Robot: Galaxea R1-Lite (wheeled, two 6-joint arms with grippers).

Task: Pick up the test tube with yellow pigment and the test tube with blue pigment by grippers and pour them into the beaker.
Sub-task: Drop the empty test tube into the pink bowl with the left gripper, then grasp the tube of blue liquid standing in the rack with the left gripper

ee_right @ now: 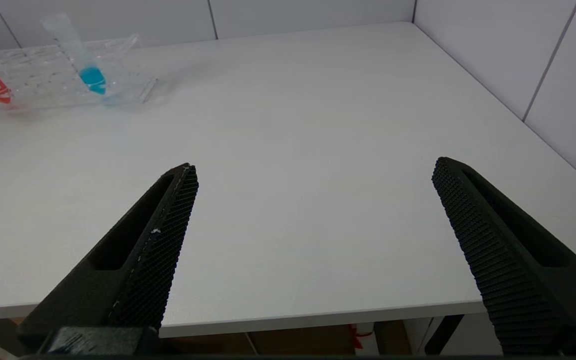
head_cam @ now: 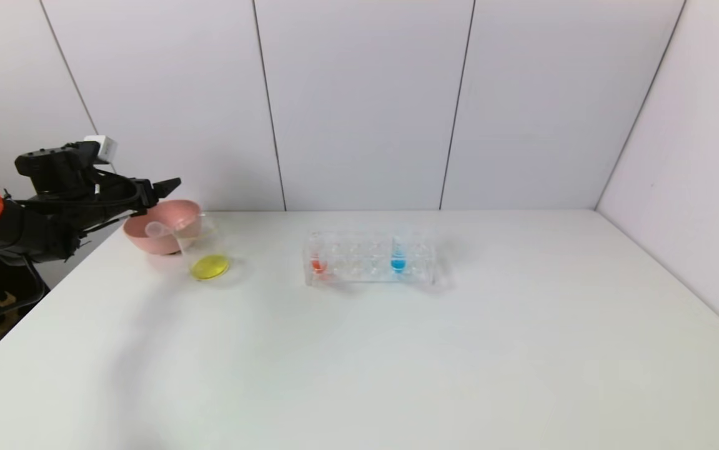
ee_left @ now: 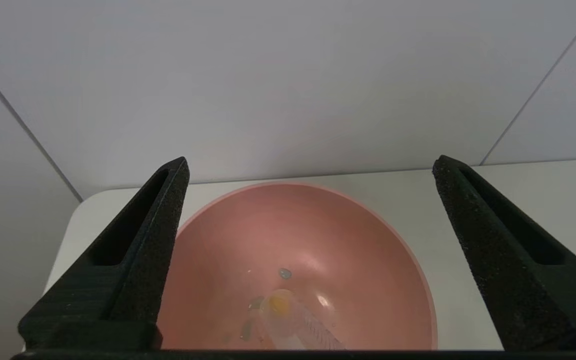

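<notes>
Your left gripper (ee_left: 310, 200) hangs over the pink bowl (head_cam: 190, 212) at the table's far left, its jaws spread wide and holding nothing. The test tube with yellow pigment (ee_left: 293, 317) lies inside that bowl, seemingly emptied, with only a yellow trace at its rounded end. Just in front of the bowl stands the beaker (head_cam: 206, 250), a pool of yellow already at its bottom, so the yellow half of the job looks finished and the spent tube discarded. The test tube with blue pigment (head_cam: 398, 255) is upright in the clear rack (head_cam: 368, 259) at mid-table, well apart from the beaker (the red tube (head_cam: 318, 257) beside it is not yours to touch). Your right gripper (ee_right: 313, 200) waits low at the table's near edge, jaws apart and empty. Next, I judge, one gripper must go to the rack, close on the blue tube above its liquid, and lift it straight up.
</notes>
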